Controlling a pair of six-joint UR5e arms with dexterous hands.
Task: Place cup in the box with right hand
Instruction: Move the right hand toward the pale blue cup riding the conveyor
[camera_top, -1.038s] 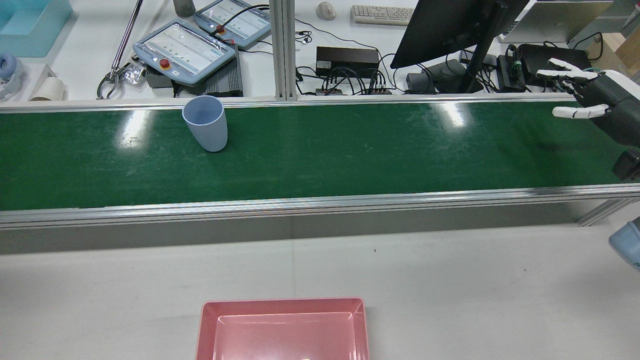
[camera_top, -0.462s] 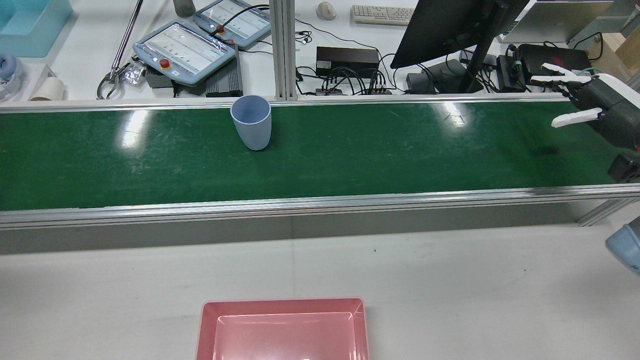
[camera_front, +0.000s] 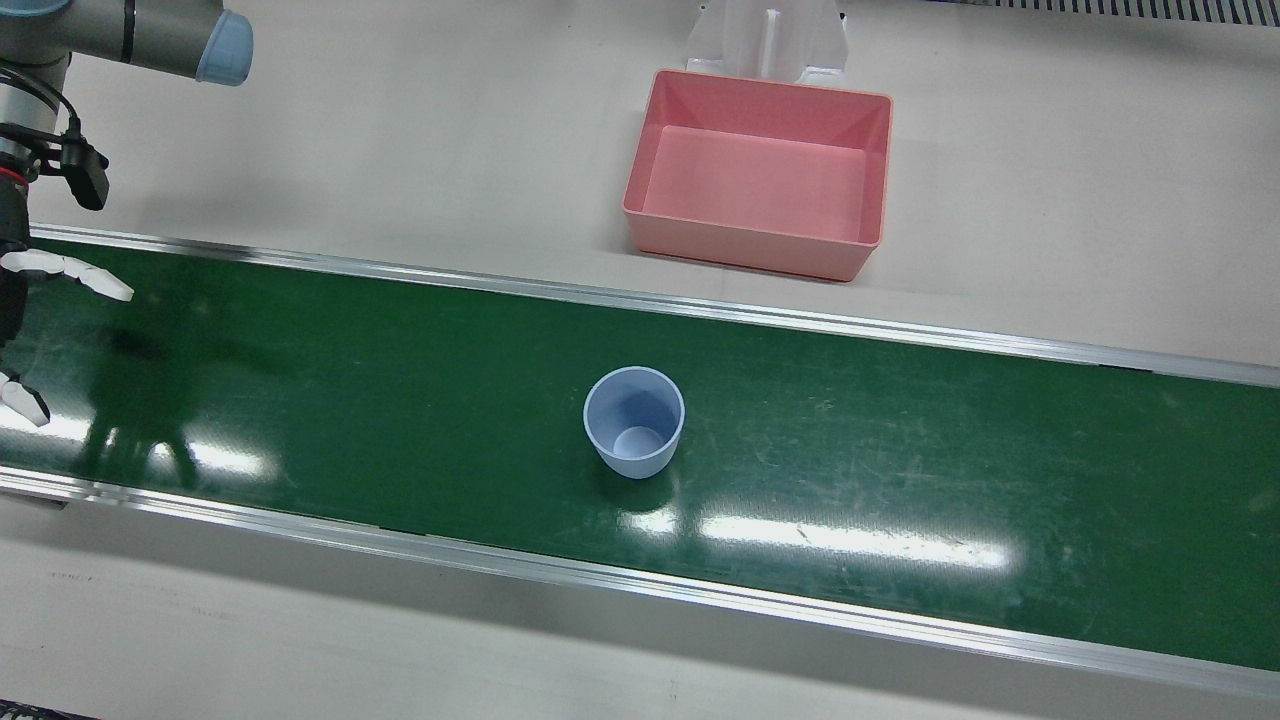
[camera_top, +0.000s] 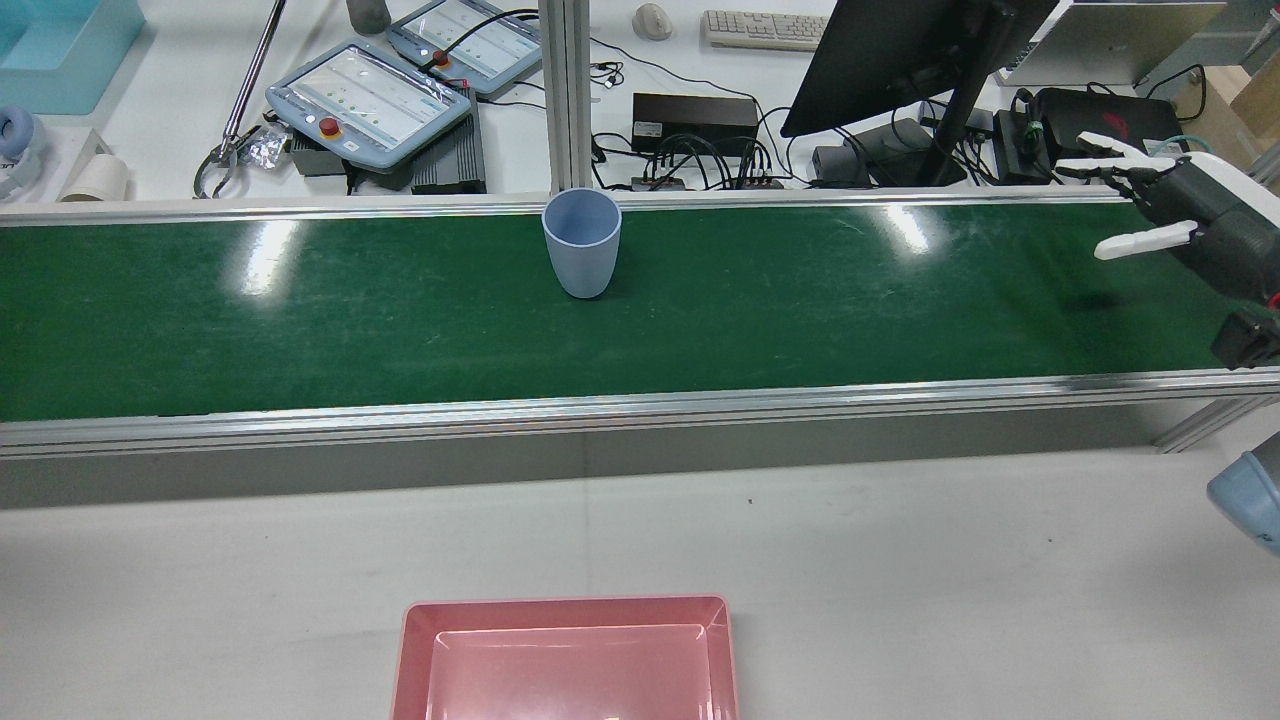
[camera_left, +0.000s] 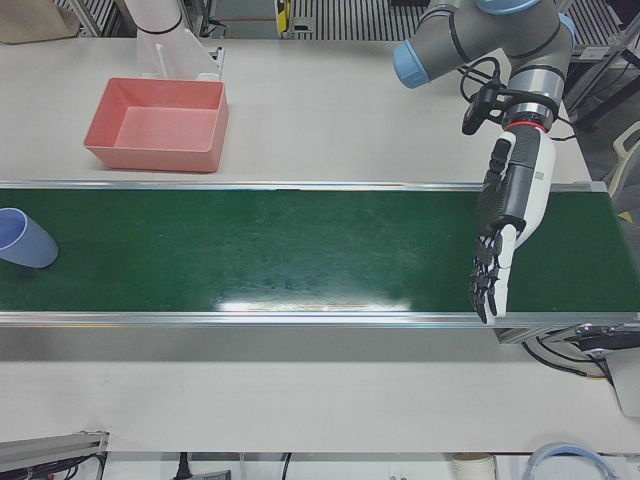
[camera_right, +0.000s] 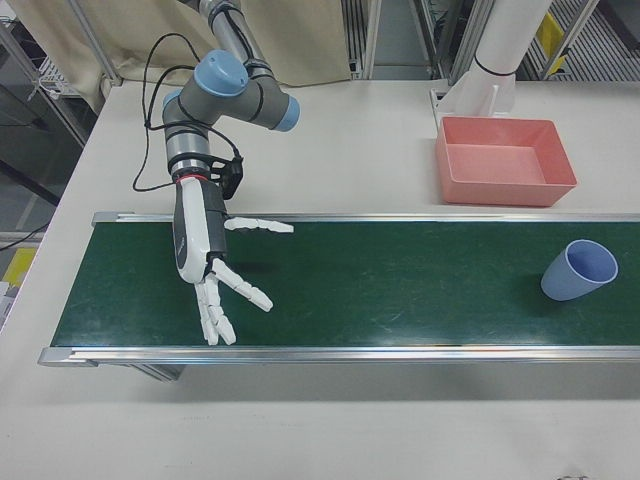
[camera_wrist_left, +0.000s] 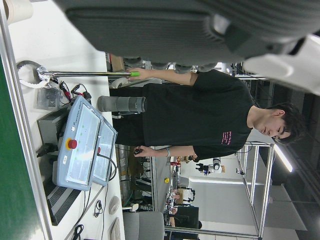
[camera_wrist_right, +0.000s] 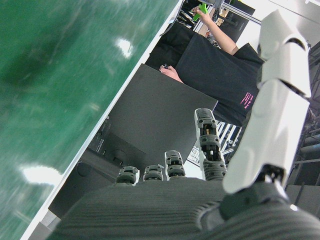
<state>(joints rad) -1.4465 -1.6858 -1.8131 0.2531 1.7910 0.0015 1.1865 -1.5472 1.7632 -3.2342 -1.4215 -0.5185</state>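
A pale blue cup (camera_top: 581, 243) stands upright and empty on the green conveyor belt (camera_top: 800, 300); it also shows in the front view (camera_front: 633, 422), the right-front view (camera_right: 579, 270) and the left-front view (camera_left: 22, 238). The empty pink box (camera_front: 760, 187) sits on the white table beside the belt (camera_top: 565, 660). My right hand (camera_right: 205, 265) is open, fingers spread, low over the belt's end, far from the cup (camera_top: 1180, 215). My left hand (camera_left: 505, 225) is open and empty, fingers straight, over the belt's other end.
Aluminium rails (camera_top: 640, 405) edge the belt. Beyond the far rail lie teach pendants (camera_top: 370, 100), cables, a monitor (camera_top: 900, 50) and a keyboard. A white pedestal (camera_front: 768, 35) stands behind the box. A person (camera_wrist_left: 200, 115) stands past the belt in the left hand view.
The cup has travelled along the belt toward my right hand. The right hand has shifted slightly and stays open.
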